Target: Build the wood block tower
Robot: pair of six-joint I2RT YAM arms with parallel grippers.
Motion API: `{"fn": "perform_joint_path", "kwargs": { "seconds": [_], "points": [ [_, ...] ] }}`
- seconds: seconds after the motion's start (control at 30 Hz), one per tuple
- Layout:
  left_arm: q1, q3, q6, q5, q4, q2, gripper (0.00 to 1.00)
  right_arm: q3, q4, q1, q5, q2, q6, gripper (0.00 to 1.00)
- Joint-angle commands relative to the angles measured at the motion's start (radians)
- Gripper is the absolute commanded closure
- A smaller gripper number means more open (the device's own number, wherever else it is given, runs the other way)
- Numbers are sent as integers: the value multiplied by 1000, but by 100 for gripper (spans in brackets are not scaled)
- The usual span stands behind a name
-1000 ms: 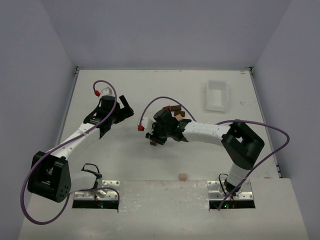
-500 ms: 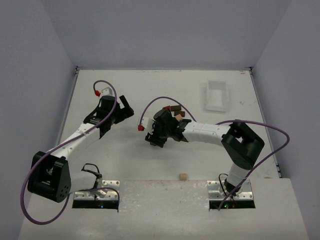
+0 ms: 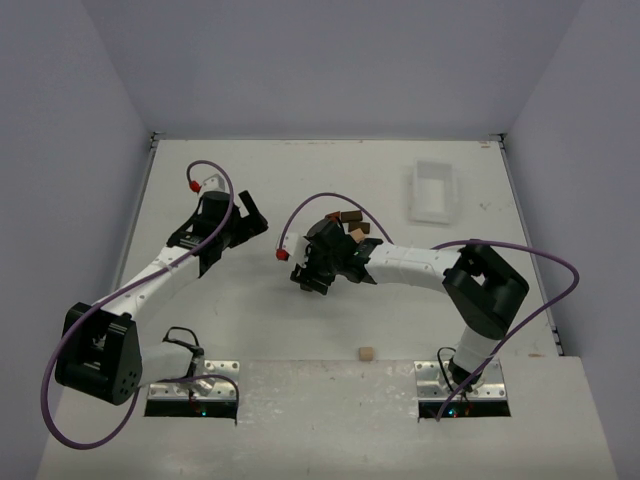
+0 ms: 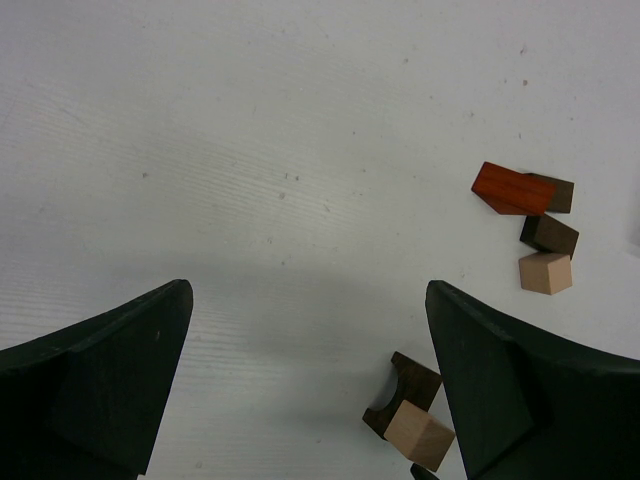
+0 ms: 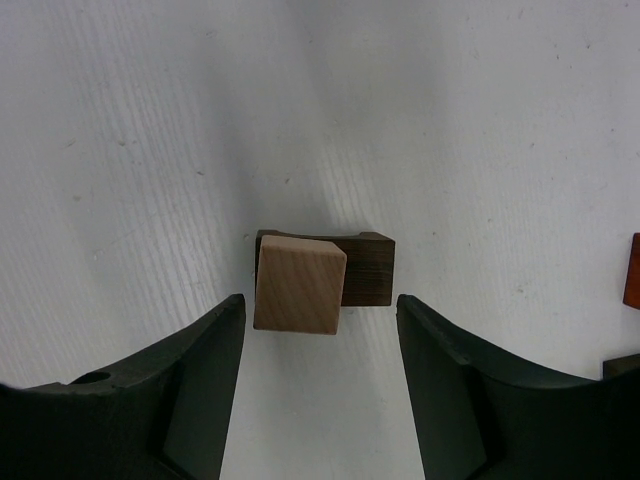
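**Q:** Two blocks make up the wood block tower (image 5: 320, 280). Where is it?
**A:** Near the middle of the table (image 3: 250, 170), between the fingers of the right gripper (image 5: 320, 310). A tan cube (image 5: 298, 285) sits on a dark brown arched block (image 5: 368, 270), offset toward one end.

**Q:** Right gripper condition?
**A:** Jaws spread, one finger on each side of the stack, neither touching it.

**Q:** Left gripper (image 4: 305, 300)?
**A:** Jaws spread wide, holding nothing, above bare table. A cluster of loose blocks (image 4: 549, 235), including a red-orange block (image 4: 512, 188), lies apart from the stack.

I'm in a lab test booth — bare grey walls (image 3: 330, 60) close round my white table (image 3: 250, 300) on three sides.
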Motion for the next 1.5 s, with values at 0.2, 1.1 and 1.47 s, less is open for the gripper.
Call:
{"fn": "perform_joint_path", "kwargs": {
  "seconds": [0.2, 1.1, 1.47],
  "points": [
    [8, -4, 14, 11, 54, -25, 0, 5, 21, 8, 36, -29, 10, 37],
    [6, -7, 18, 30, 57, -26, 0, -108, 76, 22, 47, -236, 58, 31],
    [6, -9, 20, 28, 59, -26, 0, -67, -32, -109, 384, -301, 453, 20]
  ]
}}
